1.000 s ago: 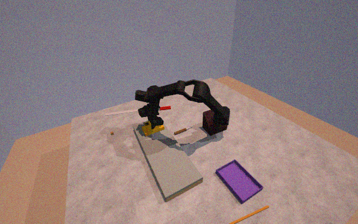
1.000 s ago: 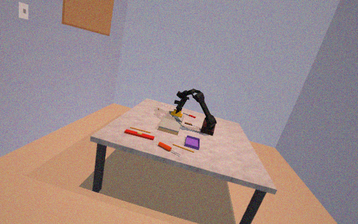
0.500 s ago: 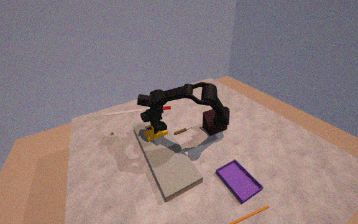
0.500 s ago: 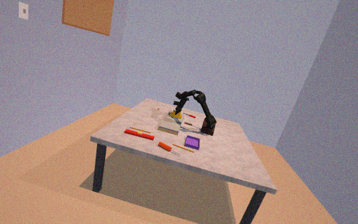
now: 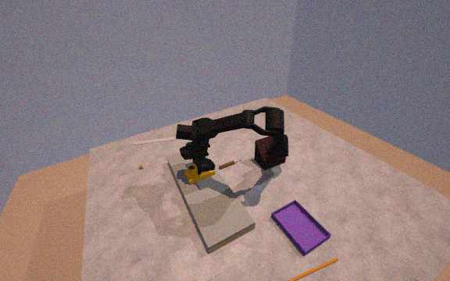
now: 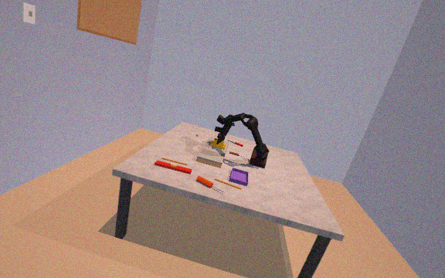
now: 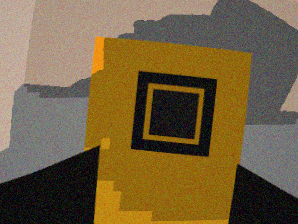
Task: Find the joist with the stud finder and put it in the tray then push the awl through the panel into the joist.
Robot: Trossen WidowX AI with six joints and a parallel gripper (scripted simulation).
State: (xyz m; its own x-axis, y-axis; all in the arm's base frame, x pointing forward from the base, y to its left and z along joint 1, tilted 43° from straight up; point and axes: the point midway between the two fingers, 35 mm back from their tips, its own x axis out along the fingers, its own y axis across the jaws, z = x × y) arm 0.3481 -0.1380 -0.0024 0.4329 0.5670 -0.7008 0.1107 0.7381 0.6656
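Note:
My gripper (image 5: pixel 205 169) (image 6: pixel 219 141) (image 7: pixel 162 158) is shut on the yellow stud finder (image 5: pixel 194 176) (image 6: pixel 218 145) (image 7: pixel 120 100). The stud finder is low over the far half of the grey-beige floor panel (image 5: pixel 225 222) (image 6: pixel 209 161); whether it touches the panel is unclear. Its dark square window with a thin yellow outline faces the wrist camera, and no lit mark shows in it. The awl (image 5: pixel 226 165) (image 6: pixel 234 154), with a brown handle, lies on the table between the panel and the arm's base. The purple tray (image 5: pixel 301 228) (image 6: pixel 239 177) is empty. The joist is hidden.
A red-handled tool (image 6: pixel 239 144) lies behind the awl. A small orange piece (image 5: pixel 141 167) (image 6: pixel 196 135) and a pale strip (image 5: pixel 155 140) lie beyond the panel. An orange stick (image 5: pixel 314 269) (image 6: pixel 228 184), an orange-handled screwdriver (image 6: pixel 205 181), a red level (image 6: pixel 162 164) and another stick (image 6: pixel 174 161) lie nearer the front.

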